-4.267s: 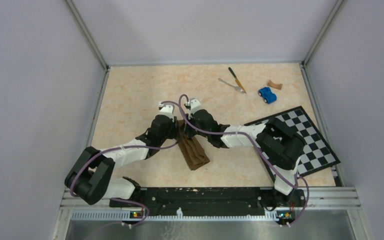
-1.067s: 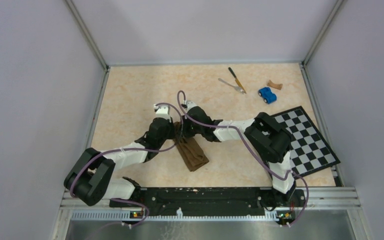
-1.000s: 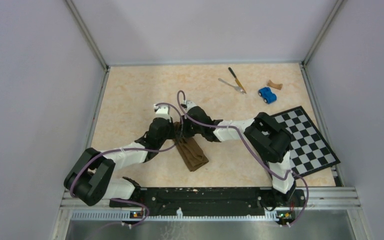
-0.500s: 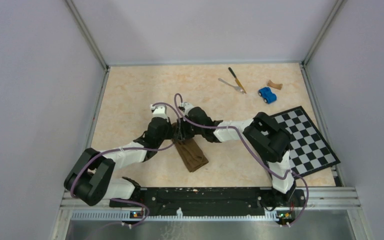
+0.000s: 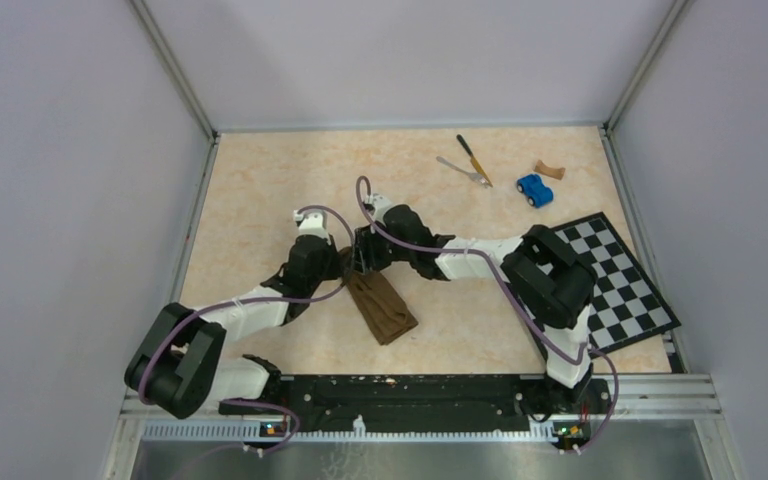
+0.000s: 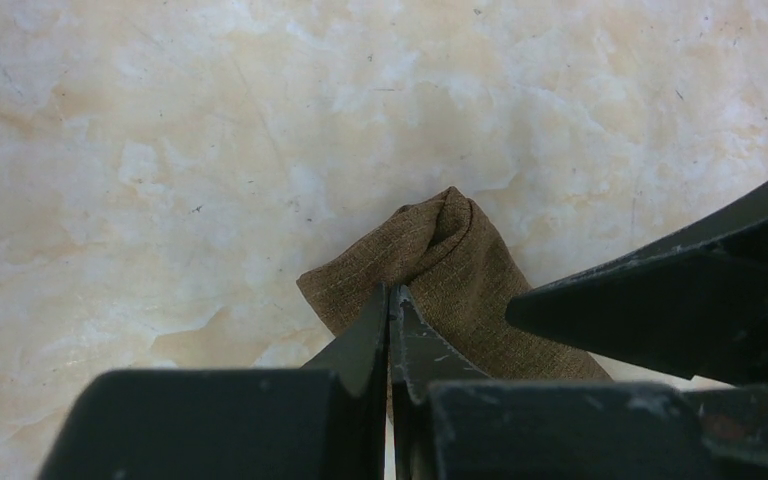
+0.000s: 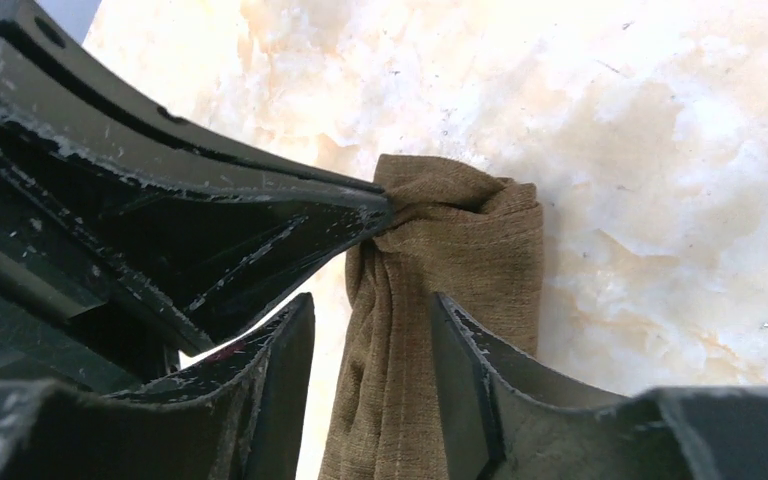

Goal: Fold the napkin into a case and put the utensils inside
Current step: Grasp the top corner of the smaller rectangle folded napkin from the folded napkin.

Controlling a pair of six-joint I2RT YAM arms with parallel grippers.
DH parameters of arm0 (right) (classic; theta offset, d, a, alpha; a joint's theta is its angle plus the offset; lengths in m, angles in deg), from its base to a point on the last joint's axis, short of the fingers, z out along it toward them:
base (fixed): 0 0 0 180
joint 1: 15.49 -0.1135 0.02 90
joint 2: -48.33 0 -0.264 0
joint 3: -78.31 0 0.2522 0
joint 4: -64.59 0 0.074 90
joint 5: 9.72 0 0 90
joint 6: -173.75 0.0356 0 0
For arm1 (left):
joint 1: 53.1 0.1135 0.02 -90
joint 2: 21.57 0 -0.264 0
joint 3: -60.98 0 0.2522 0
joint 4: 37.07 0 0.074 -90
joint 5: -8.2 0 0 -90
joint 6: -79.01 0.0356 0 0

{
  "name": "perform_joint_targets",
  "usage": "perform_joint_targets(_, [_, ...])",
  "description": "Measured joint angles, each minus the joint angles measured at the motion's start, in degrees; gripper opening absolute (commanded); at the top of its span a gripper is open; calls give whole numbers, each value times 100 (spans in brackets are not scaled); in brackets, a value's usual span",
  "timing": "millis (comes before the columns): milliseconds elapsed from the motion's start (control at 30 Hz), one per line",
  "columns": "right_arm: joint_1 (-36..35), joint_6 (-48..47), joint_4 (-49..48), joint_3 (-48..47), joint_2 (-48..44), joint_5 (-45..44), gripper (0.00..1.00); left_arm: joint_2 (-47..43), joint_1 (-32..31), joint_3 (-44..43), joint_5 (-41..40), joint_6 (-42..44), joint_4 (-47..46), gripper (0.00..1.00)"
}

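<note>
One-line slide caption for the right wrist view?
Open right gripper astride the folded brown napkin, whose end the shut left gripper pinches.

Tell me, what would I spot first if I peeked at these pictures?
A long folded brown napkin lies in the middle of the table. The left tool pinches its far end, while the right tool stands open astride it. Far back lie a knife and a fork.
</note>
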Motion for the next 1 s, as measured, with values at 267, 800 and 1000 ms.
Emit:
perform_joint_targets(267, [138, 260, -184, 13, 50, 103, 5, -90, 17, 11, 68, -22, 44, 0])
perform_joint_targets(800, [140, 951, -695, -566, 1178, 501, 8, -87, 39, 68, 131, -162, 7, 0])
perform_joint_targets(1000, [262, 1696, -1161, -597, 1445, 743, 16, -55, 87, 136, 107, -249, -87, 7])
